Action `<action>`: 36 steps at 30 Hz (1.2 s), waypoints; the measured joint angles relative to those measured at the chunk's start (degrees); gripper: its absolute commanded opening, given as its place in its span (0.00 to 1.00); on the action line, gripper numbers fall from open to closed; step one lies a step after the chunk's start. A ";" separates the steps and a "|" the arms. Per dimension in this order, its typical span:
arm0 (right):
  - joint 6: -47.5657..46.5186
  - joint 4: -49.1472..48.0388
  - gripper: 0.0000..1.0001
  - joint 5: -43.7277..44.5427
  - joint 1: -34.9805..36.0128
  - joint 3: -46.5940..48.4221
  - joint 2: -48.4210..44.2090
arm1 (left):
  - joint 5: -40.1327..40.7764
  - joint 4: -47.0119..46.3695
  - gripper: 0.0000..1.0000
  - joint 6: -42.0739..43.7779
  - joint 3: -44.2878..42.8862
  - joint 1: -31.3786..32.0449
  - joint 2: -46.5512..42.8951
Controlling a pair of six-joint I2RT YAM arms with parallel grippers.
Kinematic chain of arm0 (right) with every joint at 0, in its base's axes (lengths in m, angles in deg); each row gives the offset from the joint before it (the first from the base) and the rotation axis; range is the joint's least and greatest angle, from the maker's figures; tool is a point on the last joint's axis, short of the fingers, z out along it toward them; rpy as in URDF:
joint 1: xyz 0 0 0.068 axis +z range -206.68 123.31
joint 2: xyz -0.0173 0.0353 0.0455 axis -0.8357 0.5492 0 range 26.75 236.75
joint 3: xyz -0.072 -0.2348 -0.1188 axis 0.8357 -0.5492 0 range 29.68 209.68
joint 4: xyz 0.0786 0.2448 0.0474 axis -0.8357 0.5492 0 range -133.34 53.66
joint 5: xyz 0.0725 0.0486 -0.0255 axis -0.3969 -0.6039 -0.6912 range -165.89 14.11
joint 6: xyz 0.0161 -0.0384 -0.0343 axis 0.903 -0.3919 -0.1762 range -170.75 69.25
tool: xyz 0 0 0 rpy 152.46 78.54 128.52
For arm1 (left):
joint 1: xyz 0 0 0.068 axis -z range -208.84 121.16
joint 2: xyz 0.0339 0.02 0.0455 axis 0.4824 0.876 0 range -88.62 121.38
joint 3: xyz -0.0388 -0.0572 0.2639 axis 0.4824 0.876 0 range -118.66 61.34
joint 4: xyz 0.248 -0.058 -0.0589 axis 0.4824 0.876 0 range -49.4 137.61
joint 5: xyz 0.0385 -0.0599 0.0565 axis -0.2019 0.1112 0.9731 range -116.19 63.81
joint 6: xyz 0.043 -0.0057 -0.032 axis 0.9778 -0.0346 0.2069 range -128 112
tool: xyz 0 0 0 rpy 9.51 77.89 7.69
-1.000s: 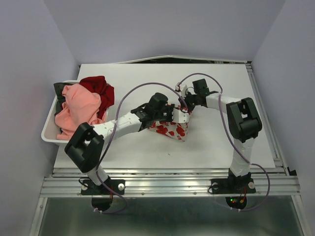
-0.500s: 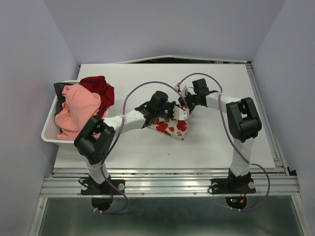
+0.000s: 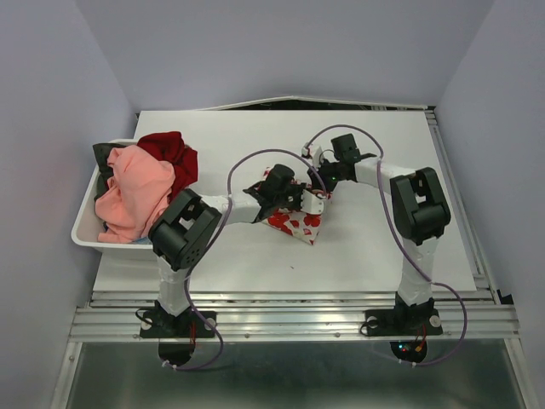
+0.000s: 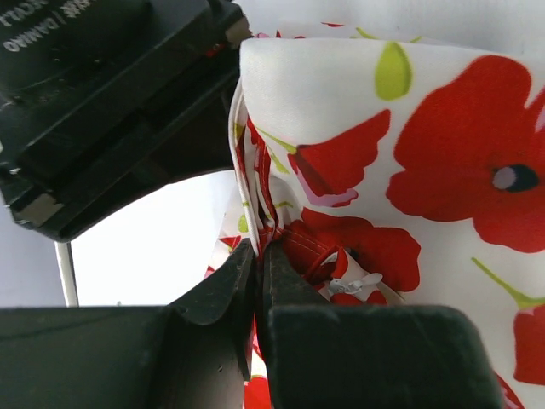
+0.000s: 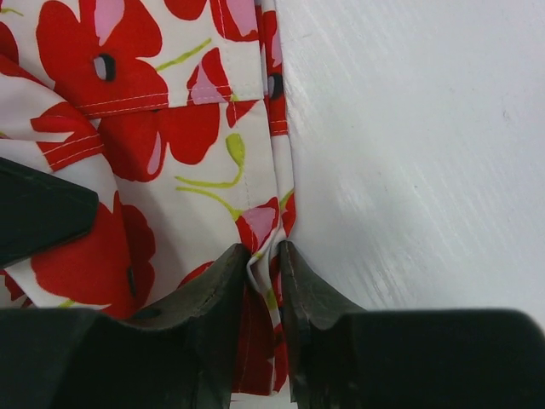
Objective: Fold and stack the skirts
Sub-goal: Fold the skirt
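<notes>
The white skirt with red flower print point(image 3: 298, 223) hangs bunched near the middle of the table, held by my left gripper. My left gripper point(image 3: 294, 198) is shut on its folded edge; in the left wrist view point(image 4: 258, 251) the cloth point(image 4: 409, 153) is pinched between the jaws. My right gripper point(image 3: 322, 186) is part open around the skirt's other edge; the right wrist view point(image 5: 264, 256) shows a fold of the skirt point(image 5: 179, 145) between the fingers. The salmon-pink skirt point(image 3: 136, 192) lies heaped in the white bin at the left.
The white bin point(image 3: 83, 228) at the table's left edge also holds a dark red garment point(image 3: 170, 153) and a dark one point(image 3: 104, 158). The white table point(image 3: 383, 247) shows around the skirt. Cables loop over both arms.
My left arm has lowered its gripper toward the table and folded at the elbow, keeping its hold on the flowered skirt. The skirt has been lowered toward the table. The right gripper has hardly moved.
</notes>
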 measured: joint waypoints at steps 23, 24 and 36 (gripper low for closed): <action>20.35 22.62 0.44 -8.07 -15.17 13.70 2.08 | -9.20 24.76 0.35 -2.14 -24.50 -3.93 13.55; 21.40 22.67 0.45 -9.27 -14.91 12.59 1.40 | -10.25 27.21 0.42 -2.40 -27.41 -4.48 14.80; 34.47 16.13 0.48 -20.72 -12.81 2.82 -10.54 | -19.28 52.48 0.79 -4.26 -50.45 -8.81 21.09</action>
